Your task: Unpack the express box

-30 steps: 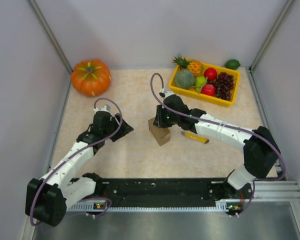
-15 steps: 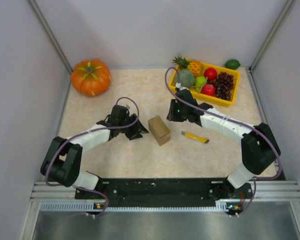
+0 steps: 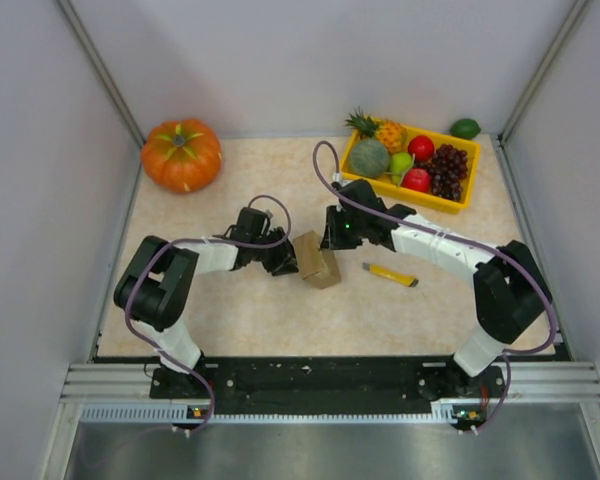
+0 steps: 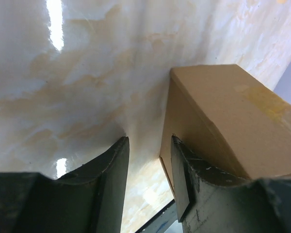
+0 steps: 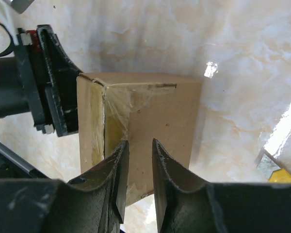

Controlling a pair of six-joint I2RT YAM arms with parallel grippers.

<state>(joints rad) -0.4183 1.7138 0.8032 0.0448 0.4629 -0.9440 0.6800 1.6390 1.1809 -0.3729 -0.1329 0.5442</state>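
Table (image 3: 230,330): glossy, marbled beige.

At 10 o'clock sits a ribbed orange pumpkin (image 3: 181,154).

The left arm is folded sharply, with its elbow near 8 o'clock and its forearm low, reaching toward 3 o'clock. The left gripper (image 3: 281,262) is narrowly parted and holds nothing. One dark finger (image 4: 186,184) lies against the box's side face.

At centre is the express box (image 3: 320,262), a matte brown cardboard cuboid. Its flaps are closed under glossy clear tape, and its long axis runs roughly from 11 to 5 o'clock.

The right arm has its elbow at 4 o'clock and its forearm reaching toward 10 o'clock. The right gripper (image 3: 329,236) hangs over the box's far end, fingers a slit apart, gripping nothing.

Near the box at 3 o'clock lies a yellow utility knife (image 3: 390,274).

At 1 o'clock is a yellow plastic tray (image 3: 445,202) of fruit, with a green lime (image 3: 465,128) just beyond its far corner.
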